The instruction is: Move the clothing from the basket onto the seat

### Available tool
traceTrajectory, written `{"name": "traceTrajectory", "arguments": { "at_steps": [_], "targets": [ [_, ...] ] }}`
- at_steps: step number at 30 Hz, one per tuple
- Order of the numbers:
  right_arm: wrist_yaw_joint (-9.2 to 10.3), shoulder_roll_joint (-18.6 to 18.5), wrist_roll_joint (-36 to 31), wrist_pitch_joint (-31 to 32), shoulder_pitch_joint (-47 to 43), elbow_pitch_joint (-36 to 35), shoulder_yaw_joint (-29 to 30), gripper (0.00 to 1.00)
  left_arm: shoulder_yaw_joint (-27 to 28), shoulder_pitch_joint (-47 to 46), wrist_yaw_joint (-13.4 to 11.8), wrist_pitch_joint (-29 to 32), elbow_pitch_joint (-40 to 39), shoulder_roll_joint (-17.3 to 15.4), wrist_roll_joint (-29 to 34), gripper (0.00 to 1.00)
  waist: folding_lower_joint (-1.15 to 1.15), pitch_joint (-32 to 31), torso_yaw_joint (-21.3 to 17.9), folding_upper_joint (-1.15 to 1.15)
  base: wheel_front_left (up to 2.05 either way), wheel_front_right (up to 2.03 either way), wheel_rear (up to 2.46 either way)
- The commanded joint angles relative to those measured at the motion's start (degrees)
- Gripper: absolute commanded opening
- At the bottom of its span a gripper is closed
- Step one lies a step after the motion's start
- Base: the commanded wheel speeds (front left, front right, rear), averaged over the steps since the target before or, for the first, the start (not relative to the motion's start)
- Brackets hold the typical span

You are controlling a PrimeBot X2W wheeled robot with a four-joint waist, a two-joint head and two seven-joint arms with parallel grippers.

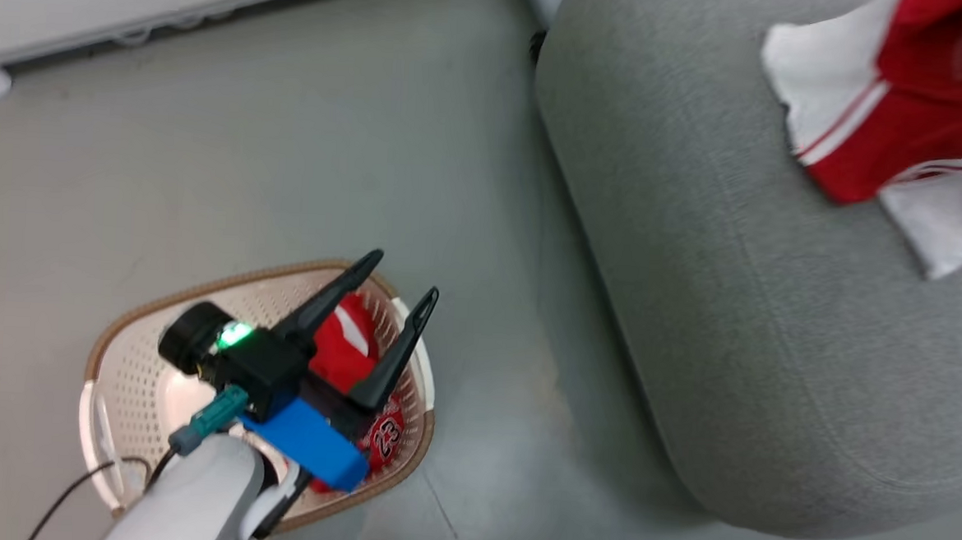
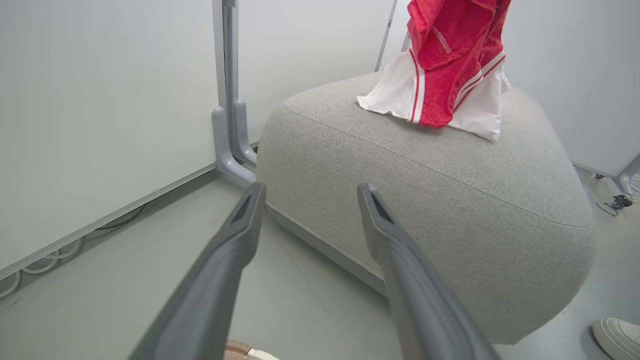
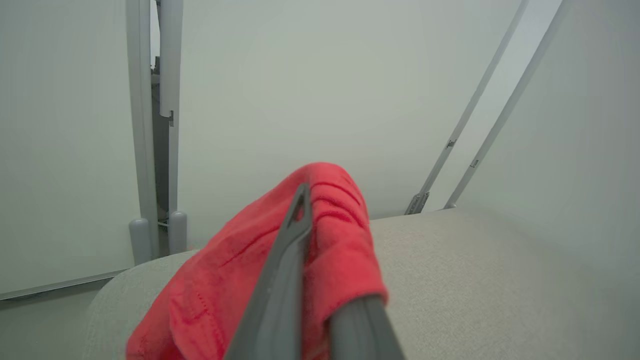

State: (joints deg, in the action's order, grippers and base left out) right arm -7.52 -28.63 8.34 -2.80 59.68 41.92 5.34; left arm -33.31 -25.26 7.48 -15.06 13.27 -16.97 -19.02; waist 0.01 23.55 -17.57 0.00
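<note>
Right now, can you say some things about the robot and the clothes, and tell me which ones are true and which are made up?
1. The left pincer is open, above the basket. True.
2. The basket has nothing in it. False: a red garment marked 23 lies inside.
3. The right pincer is shut on the red-and-white garment. True.
4. The basket stands on top of the seat. False: it stands on the floor, beside the seat.
5. The red-and-white garment's lower edge touches the seat. True.
</note>
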Motion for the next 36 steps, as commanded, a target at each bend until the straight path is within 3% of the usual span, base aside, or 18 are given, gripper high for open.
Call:
{"name": "traceTrajectory", "arguments": {
  "at_steps": [1,4,10,22,23,24,25,26,36],
  "targets": [
    [0.06,-1.4,-1.2,0.7,0.2,-1.2,2.0,0.0,-0.4,-2.7,0.0,-0.2,-0.4,-0.7,0.2,1.0,-0.01,6.2,4.4,0.0,0.0,0.0,0.0],
    [0.06,-2.1,-2.9,1.5,-1.9,-2.4,6.6,0.0,-1.3,-5.8,0.0,-0.2,-0.7,-1.3,0.3,1.0,-0.01,9.1,6.1,0.0,0.0,0.0,0.0],
    [0.06,0.9,-4.1,0.8,-7.0,-1.0,15.1,0.0,-2.9,-10.2,0.0,-0.2,-1.4,-1.3,0.2,1.0,-0.01,12.6,8.8,0.0,0.0,0.0,0.0],
    [0.06,5.5,-9.9,-1.1,-11.4,2.6,19.8,0.0,-3.0,-8.7,0.0,-0.2,0.7,-0.4,-1.1,1.0,-0.01,8.8,9.8,0.0,0.0,0.0,0.0],
    [0.06,5.6,-10.2,-1.0,-11.7,2.6,19.5,0.05,-3.0,-8.5,0.0,-0.2,0.9,-0.1,-1.3,1.0,-0.01,8.1,9.9,0.0,0.0,0.0,0.0],
    [0.06,5.7,-10.5,-0.9,-12.1,2.5,19.3,0.42,-2.9,-8.3,0.0,-0.2,1.1,0.3,-1.6,1.0,-0.01,7.3,9.9,0.0,0.0,0.0,0.0],
    [0.06,5.7,-11.0,-0.7,-12.7,2.4,18.9,0.85,-2.8,-7.9,0.0,-0.2,1.4,0.7,-1.7,1.0,-0.01,6.3,9.9,0.0,0.0,0.0,0.0],
    [0.06,5.8,-11.2,-0.4,-13.2,2.3,18.7,1.0,-2.7,-7.4,0.0,-0.2,1.6,1.0,-1.9,1.0,-0.01,5.4,9.9,0.0,0.0,0.0,0.0],
    [0.06,7.2,-11.5,-0.3,-23.1,-2.2,14.5,1.0,1.6,1.3,0.0,-0.2,3.9,4.5,-4.1,1.0,-0.01,-8.3,11.6,0.0,0.0,0.0,0.0]
  ]
}}
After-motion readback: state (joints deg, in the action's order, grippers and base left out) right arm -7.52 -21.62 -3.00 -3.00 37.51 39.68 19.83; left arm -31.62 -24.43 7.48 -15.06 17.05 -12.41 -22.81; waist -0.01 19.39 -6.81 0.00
